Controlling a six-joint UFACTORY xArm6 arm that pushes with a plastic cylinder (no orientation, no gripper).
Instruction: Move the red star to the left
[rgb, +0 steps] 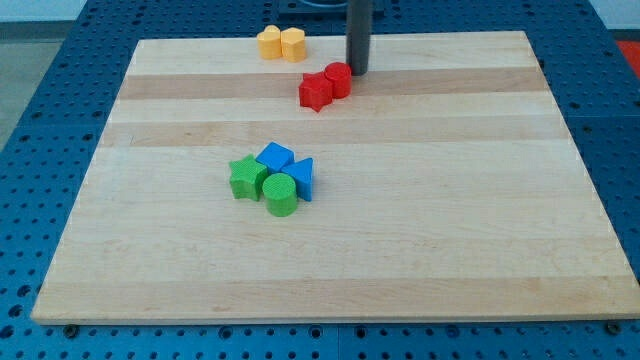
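Note:
The red star (315, 91) lies near the top middle of the wooden board (450, 220). A red cylinder (338, 79) touches it on its upper right. My tip (357, 73) is the lower end of a dark rod that comes down from the view's top. It stands just right of the red cylinder, touching or nearly touching it, and up and right of the red star.
Two yellow blocks (281, 43) sit side by side at the board's top edge, left of the rod. A cluster lies left of the board's middle: a green star (246, 177), a green cylinder (281, 194), a blue block (274, 157) and a blue triangle (301, 177).

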